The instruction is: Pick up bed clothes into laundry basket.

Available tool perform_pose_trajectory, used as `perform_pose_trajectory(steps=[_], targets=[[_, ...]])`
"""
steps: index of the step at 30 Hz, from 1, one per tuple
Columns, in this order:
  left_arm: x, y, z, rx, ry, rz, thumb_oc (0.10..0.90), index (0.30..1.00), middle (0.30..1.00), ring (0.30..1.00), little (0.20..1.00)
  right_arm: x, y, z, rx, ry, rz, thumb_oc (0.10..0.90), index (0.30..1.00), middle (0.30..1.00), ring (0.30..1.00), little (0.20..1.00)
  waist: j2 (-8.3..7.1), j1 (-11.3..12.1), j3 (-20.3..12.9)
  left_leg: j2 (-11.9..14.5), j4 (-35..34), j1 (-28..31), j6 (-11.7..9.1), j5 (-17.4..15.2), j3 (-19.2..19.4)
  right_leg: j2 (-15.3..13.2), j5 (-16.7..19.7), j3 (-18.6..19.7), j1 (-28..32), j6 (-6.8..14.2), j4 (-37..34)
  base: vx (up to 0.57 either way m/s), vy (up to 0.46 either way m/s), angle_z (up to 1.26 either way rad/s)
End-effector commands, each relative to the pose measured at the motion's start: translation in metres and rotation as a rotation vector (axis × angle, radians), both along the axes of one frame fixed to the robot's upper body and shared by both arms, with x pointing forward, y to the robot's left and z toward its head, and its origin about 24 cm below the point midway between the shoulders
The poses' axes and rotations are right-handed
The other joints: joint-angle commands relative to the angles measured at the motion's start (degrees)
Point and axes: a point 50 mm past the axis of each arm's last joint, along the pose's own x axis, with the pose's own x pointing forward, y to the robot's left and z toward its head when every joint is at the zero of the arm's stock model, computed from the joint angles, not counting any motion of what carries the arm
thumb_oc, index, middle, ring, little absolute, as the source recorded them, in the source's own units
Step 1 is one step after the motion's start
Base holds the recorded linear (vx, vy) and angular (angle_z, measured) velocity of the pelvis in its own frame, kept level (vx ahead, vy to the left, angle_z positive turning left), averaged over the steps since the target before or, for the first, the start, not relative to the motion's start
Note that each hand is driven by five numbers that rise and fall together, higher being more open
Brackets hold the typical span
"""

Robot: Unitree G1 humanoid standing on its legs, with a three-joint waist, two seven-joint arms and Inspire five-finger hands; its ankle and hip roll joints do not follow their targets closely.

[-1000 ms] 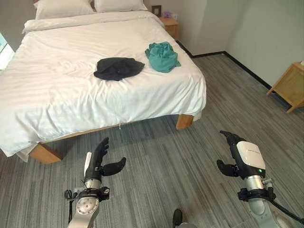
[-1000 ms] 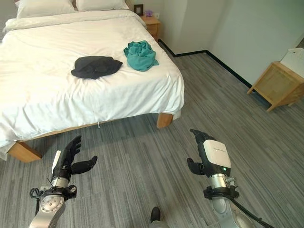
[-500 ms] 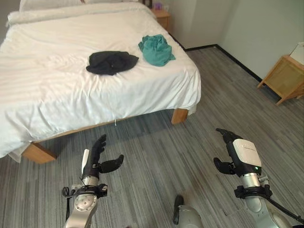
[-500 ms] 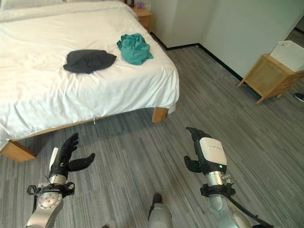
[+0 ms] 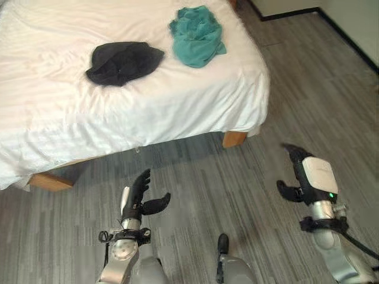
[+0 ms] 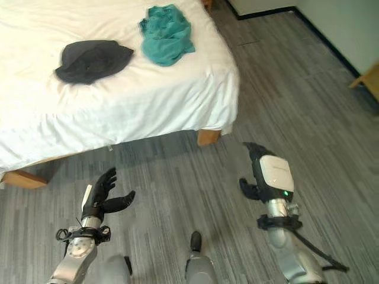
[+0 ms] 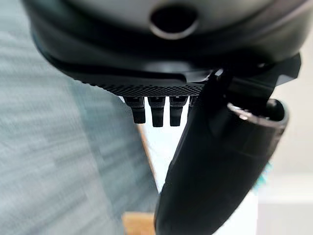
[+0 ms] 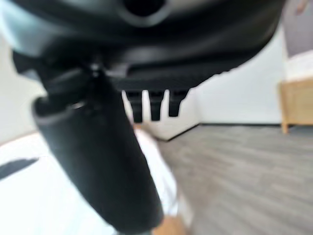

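Hands first. Left hand [image 5: 140, 200] hangs over the grey plank floor [image 5: 237, 177] at about 7 o'clock in the head view, fingers straight and thumb spread wide, holding nothing. Right hand [image 5: 305, 177] hangs at about 4 o'clock, fingers relaxed and apart, likewise empty; its wrist view confirms straight fingers with nothing past them but bed, floor, wall and a wooden cabinet.

Both hands are well apart from the bed [image 5: 118, 118], whose near edge runs across the view above them. On its white cover lie two garments: a black garment [image 5: 122, 62] at about 11 o'clock and a teal garment [image 5: 196, 35] at 12 o'clock, beside each other but not touching, the teal one nearer the bed's right-hand corner. Each is bunched in a loose heap; whether either is a shirt or trousers cannot be told from here.

Assessment: the task stands at its start. Neither garment has been touched or lifted. Remaining work, as judged: close on the bed, grasp each garment in turn, and carry both to the laundry basket.
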Motion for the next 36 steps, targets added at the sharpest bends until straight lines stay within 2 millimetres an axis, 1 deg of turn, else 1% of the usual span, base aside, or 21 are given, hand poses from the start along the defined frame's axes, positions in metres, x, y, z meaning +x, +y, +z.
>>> perform_pose_trajectory(steps=[1,2,4,6,7,8,11,13,15,16,17,19,20,21,23,24,28,29,32,35,36], targets=[[0.014,0.019,0.06,0.022,-0.318,0.033,0.8,0.9,0.9,0.9,0.9,0.006,0.01,0.04,-0.037,-0.173,0.105,0.8,0.9,0.9,0.9,0.9,1.4,1.95,-2.41,1.99,-10.57,7.8,-0.16,-6.42,7.67,-0.3,-2.06,1.2,2.69,6.56,-5.64,0.39,0.038,-0.2],[0.012,0.019,0.059,0.019,-0.312,0.034,0.8,0.9,0.9,0.9,0.9,0.004,0.009,0.04,-0.038,-0.172,0.102,0.8,0.9,0.9,0.9,0.9,1.5,2.16,-2.65,3.53,-16.78,7.61,0.0,-6.25,8.97,-0.29,-2.9,0.95,3.87,6.96,-5.64,0.43,0.12,-0.2],[0.009,0.018,0.053,0.024,-0.281,0.032,0.8,0.9,0.9,0.9,0.9,0.003,0.006,0.036,-0.044,-0.161,0.09,0.8,0.9,0.9,0.9,0.9,2.03,2.38,-3.27,4.31,-36.83,9.86,1.35,-5.99,11.25,-0.46,-4.12,0.3,6.47,8.66,-5.64,0.46,0.217,-0.14],[0.007,0.018,0.048,0.039,-0.252,0.032,0.8,0.9,0.9,0.9,0.9,-0.001,0.003,0.031,-0.053,-0.142,0.067,0.8,0.9,0.9,0.9,0.9,2.73,2.53,-4.25,3.27,-58.12,12.49,0.44,2.07,13.34,-0.49,-5.66,-0.78,9.27,10.11,-5.64,0.53,0.255,-0.18],[0.007,0.017,0.047,0.041,-0.246,0.029,0.8,0.9,0.9,0.9,0.9,-0.002,0.0,0.03,-0.058,-0.145,0.051,0.8,0.9,0.9,0.9,0.9,2.91,2.45,-5.11,3.8,-63.32,12.83,-0.63,3.41,13.42,-0.52,-7.18,-1.08,11.02,10.63,-5.64,0.53,0.209,-0.06],[0.007,0.017,0.045,0.044,-0.237,0.034,0.8,0.9,0.9,0.9,0.9,-0.002,-0.001,0.029,-0.059,-0.146,0.039,0.8,0.9,0.9,0.9,0.9,2.84,2.49,-5.65,4.51,-65.64,12.59,-0.67,4.13,13.81,-0.69,-7.64,-1.39,12.35,10.89,-5.64,0.36,0.117,0.03],[0.0,0.021,0.039,0.061,-0.198,0.042,0.8,0.9,0.9,0.9,0.9,-0.008,-0.008,0.027,-0.066,-0.129,0.002,0.8,0.9,0.9,0.9,0.9,2.68,2.09,-8.19,4.95,-68.21,14.01,0.1,6.13,13.58,-1.13,-8.29,-1.95,15.74,12.54,-5.64,0.53,0.243,0.02],[0.0,0.027,0.041,0.108,-0.198,0.048,0.8,0.9,0.9,0.9,0.9,-0.007,-0.015,0.031,-0.085,-0.155,-0.043,0.8,0.9,0.9,0.9,0.9,1.28,2.38,-9.33,3.88,-68.13,15.38,0.98,6.1,14.6,-2.76,-7.66,-0.43,14.86,13.04,-1.33,0.42,0.22,-0.01],[-0.001,0.038,0.049,0.168,-0.217,0.083,0.8,0.9,0.9,0.9,0.9,-0.009,-0.024,0.045,-0.094,-0.233,-0.11,0.8,0.9,0.9,0.9,0.9,-0.42,2.28,-9.12,1.93,-67.97,18.28,2.57,4.33,15.91,-4.34,-4.13,1.02,12.73,15.04,6.75,0.38,0.312,-0.11],[-0.001,0.046,0.057,0.16,-0.254,0.123,0.8,0.9,0.9,0.9,0.9,-0.009,-0.033,0.06,-0.102,-0.333,-0.173,0.8,0.9,0.9,0.9,0.9,-1.06,1.66,-8.37,0.39,-68.32,20.0,4.2,2.47,15.34,-4.66,1.07,3.4,8.17,15.69,15.79,0.25,0.268,0.05],[-0.001,0.046,0.057,0.16,-0.255,0.123,0.8,0.9,0.9,0.9,0.9,-0.009,-0.033,0.06,-0.101,-0.334,-0.173,0.8,0.9,0.9,0.9,0.9,-1.14,1.82,-8.52,0.31,-68.32,19.78,4.31,2.44,15.54,-4.81,0.84,3.74,7.48,15.77,16.46,0.26,0.239,0.23],[0.0,0.057,0.071,0.18,-0.318,0.161,0.8,0.9,0.9,0.9,0.9,-0.009,-0.043,0.079,-0.141,-0.414,-0.217,0.8,0.9,0.9,0.9,0.9,-1.34,1.52,-8.33,-0.27,-68.32,21.28,5.05,0.53,15.2,-4.89,2.7,3.79,3.72,16.1,19.39,0.23,0.133,0.31],[-0.001,0.065,0.083,0.182,-0.377,0.188,0.8,0.9,0.9,0.9,0.9,-0.01,-0.052,0.096,-0.169,-0.471,-0.247,0.8,0.9,0.9,0.9,0.9,-1.58,1.87,-8.43,-0.87,-68.32,22.18,4.94,-0.67,14.93,-5.5,2.19,0.97,2.02,15.55,15.26,0.23,0.087,0.25],[-0.001,0.065,0.083,0.181,-0.378,0.188,0.8,0.9,0.9,0.9,0.9,-0.01,-0.052,0.096,-0.169,-0.471,-0.247,0.8,0.9,0.9,0.9,0.9,-1.51,1.68,-8.4,-0.85,-68.32,22.17,4.93,-0.71,14.75,-5.46,2.25,0.72,2.27,15.54,15.0,0.3,0.061,0.14],[-0.003,0.072,0.094,0.147,-0.436,0.219,0.8,0.9,0.9,0.9,0.9,-0.009,-0.057,0.111,-0.214,-0.502,-0.253,0.8,0.9,0.9,0.9,0.9,-1.52,2.0,-8.62,-0.88,-68.32,22.94,4.56,-1.77,13.8,-5.5,0.77,-1.97,1.59,14.77,8.31,0.27,-0.021,0.3],[-0.004,0.08,0.098,0.127,-0.461,0.268,0.8,0.9,0.9,0.9,0.9,-0.009,-0.06,0.122,-0.223,-0.533,-0.26,0.8,0.9,0.9,0.9,0.9,-1.82,2.78,-8.64,-0.67,-68.32,23.83,4.13,-2.65,12.95,-5.22,0.36,-3.42,0.18,14.76,1.41,0.24,-0.053,0.39],[-0.002,0.09,0.1,0.133,-0.465,0.321,0.8,0.9,0.9,0.9,0.9,0.003,-0.059,0.122,-0.225,-0.502,-0.242,0.8,0.9,0.9,0.9,0.9,-2.8,4.24,-8.43,-0.27,-68.32,25.19,3.58,-3.65,12.51,-5.75,2.38,-5.42,0.61,15.38,-4.19,0.15,-0.094,0.57],[-0.006,0.095,0.096,0.146,-0.441,0.334,0.8,0.9,0.9,0.9,0.9,0.014,-0.059,0.121,-0.246,-0.444,-0.229,0.8,0.9,0.9,0.9,0.9,-3.79,6.66,-8.46,-0.13,-68.32,26.42,3.18,-3.99,12.93,-6.96,3.84,-7.64,1.63,15.58,-5.03,0.06,-0.077,0.32],[-0.009,0.096,0.085,0.132,-0.393,0.332,0.8,0.9,0.9,0.9,0.9,0.028,-0.063,0.116,-0.257,-0.354,-0.218,0.8,0.9,0.9,0.9,0.9,-4.53,8.02,-9.71,-0.27,-68.32,27.05,2.76,-4.14,12.41,-7.03,4.09,-8.05,3.46,15.75,-5.64,0.14,-0.111,-0.11],[-0.012,0.098,0.076,0.122,-0.354,0.33,0.8,0.9,0.9,0.9,0.9,0.04,-0.066,0.111,-0.246,-0.295,-0.217,0.8,0.9,0.9,0.9,0.9,-4.51,8.71,-10.05,0.02,-68.32,26.97,2.3,-3.74,11.6,-6.77,4.0,-9.01,4.68,15.6,-5.64,0.12,-0.095,0.19],[-0.014,0.1,0.07,0.124,-0.32,0.324,0.8,0.9,0.9,0.9,0.9,0.049,-0.068,0.106,-0.241,-0.234,-0.223,0.8,0.9,0.9,0.9,0.9,-4.38,9.92,-10.33,0.27,-68.32,26.73,1.93,-3.44,10.97,-6.69,3.58,-9.97,5.36,15.51,-5.64,0.11,-0.108,0.3]])
